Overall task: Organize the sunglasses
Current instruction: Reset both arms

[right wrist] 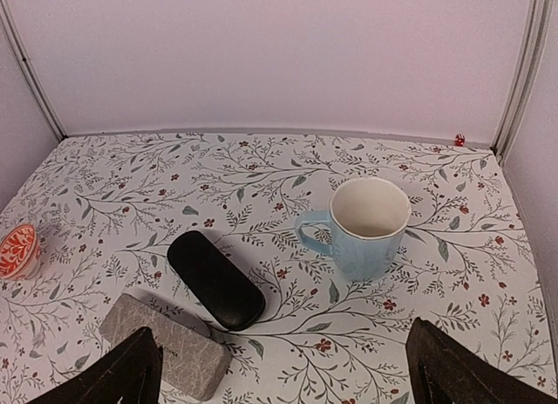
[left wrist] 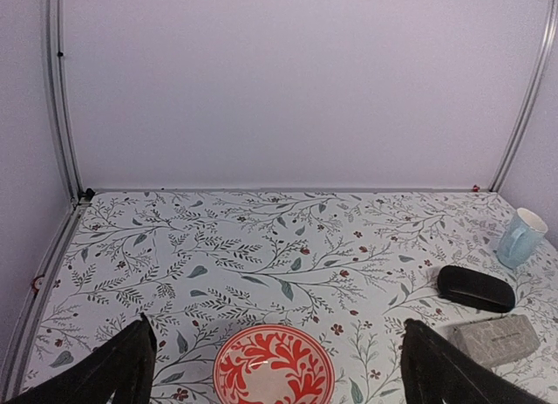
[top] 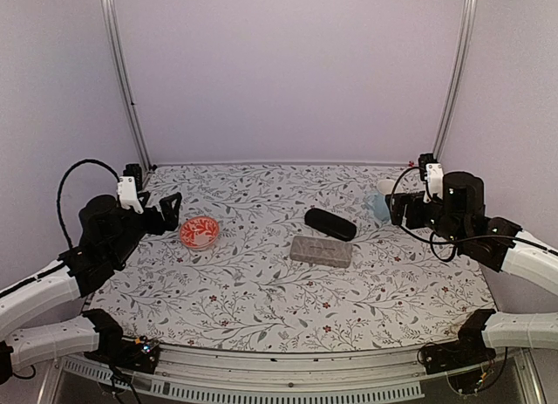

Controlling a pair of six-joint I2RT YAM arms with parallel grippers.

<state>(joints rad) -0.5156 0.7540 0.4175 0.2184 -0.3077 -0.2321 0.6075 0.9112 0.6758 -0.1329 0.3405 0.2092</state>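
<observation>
Top external view: the left gripper (top: 168, 210) is held over the left side of the patterned table (top: 261, 304), jaws apart and holding nothing, just left of a small red-and-white bowl (top: 200, 232). The right gripper (top: 394, 210) is over the right side, jaws likewise apart and empty, with a pale blue mug (top: 380, 207) just beside its tips and partly hidden by them. Right of centre lie a black oval case (top: 330, 223) and, nearer the arms, a grey rectangular case (top: 321, 250). The two are just beside each other, both shut, and contact between them cannot be confirmed. Left wrist view: the two dark fingers (left wrist: 122, 369) stand wide apart at the bottom corners with nothing between them. The bowl sits on the table between and just ahead of them, showing a red leaf pattern. The two cases and the mug lie far to the right. Right wrist view: the fingers (right wrist: 131, 369) are also spread wide and empty. The mug stands upright ahead, handle to the left, its inside bare. The black case lies at an angle left of it, the grey case nearer the camera, the bowl at the far left edge. The sunglasses appear in no view, and their location cannot be told
</observation>
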